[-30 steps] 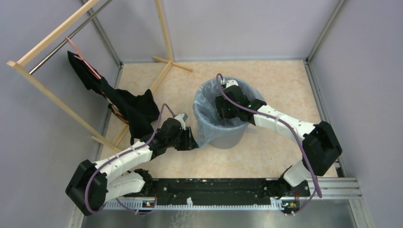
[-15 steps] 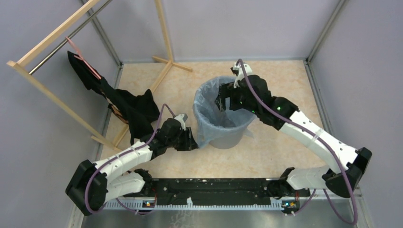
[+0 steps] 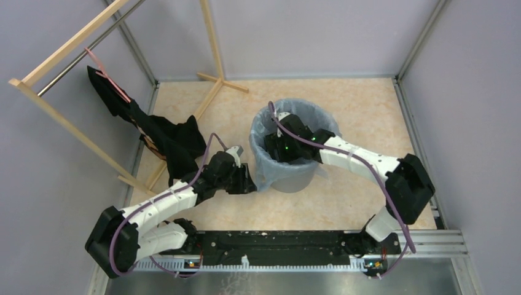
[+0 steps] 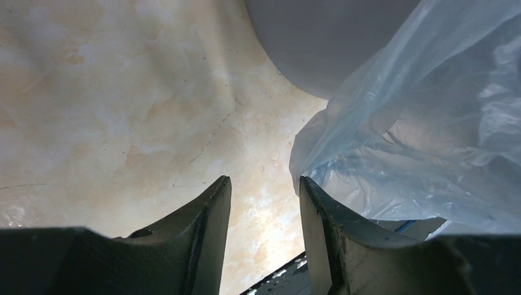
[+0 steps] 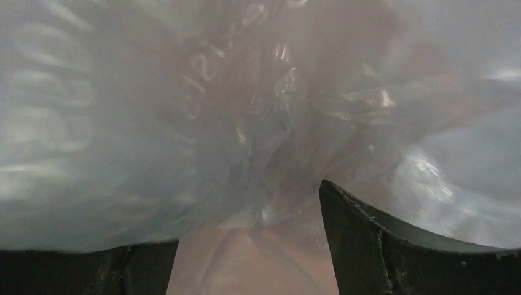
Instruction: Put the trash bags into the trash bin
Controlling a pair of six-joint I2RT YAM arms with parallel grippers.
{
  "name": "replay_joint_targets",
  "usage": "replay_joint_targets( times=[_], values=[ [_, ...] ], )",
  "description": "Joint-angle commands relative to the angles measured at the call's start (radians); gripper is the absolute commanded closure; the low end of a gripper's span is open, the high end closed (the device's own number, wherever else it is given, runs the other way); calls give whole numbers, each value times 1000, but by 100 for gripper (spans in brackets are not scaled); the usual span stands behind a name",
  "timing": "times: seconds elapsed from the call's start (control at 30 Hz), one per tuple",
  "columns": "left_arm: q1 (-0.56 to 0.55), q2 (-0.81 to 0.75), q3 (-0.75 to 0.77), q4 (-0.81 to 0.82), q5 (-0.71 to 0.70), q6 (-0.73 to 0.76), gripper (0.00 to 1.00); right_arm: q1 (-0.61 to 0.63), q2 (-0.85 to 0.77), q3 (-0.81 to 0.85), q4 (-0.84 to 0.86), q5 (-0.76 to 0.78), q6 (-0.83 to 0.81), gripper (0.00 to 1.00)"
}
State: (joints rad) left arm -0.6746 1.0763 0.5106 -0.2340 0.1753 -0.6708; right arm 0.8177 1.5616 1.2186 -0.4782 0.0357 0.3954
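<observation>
The grey trash bin (image 3: 293, 175) stands mid-table with the pale-blue trash bag (image 3: 261, 138) lining it and folded over its rim. A flap of the bag hangs down the bin's left outer wall. My right gripper (image 3: 278, 146) is down inside the bin, open, with wrinkled bag film (image 5: 203, 110) close ahead of its fingers (image 5: 368, 239); nothing is between them. My left gripper (image 3: 247, 182) is low beside the bin's left base, open and empty. In the left wrist view (image 4: 264, 190), the hanging bag flap (image 4: 418, 135) lies against the outside of its right finger, below the bin wall (image 4: 325, 43).
A wooden rack (image 3: 74, 46) leans at the back left with a black cloth on a pink hanger (image 3: 166, 138) draped down to the floor behind my left arm. Enclosure walls ring the floor. A black rail (image 3: 282, 246) runs along the near edge.
My right arm rose up over the bin's far rim, then came back down inside the bin, now further left. The left arm has not moved.
</observation>
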Motion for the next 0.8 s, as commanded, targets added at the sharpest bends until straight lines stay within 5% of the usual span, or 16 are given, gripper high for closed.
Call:
replay_joint_targets(
  times=[0.0,0.57,0.77],
  values=[
    [-6,-5,50,9,11,-3,48,5,52,-42,106,-78,59,22],
    [-8,63,104,72,0,20,40,5,143,-50,134,21,58,20],
    [-8,23,100,59,-24,40,28,4,163,-86,181,37,69,18]
  ],
)
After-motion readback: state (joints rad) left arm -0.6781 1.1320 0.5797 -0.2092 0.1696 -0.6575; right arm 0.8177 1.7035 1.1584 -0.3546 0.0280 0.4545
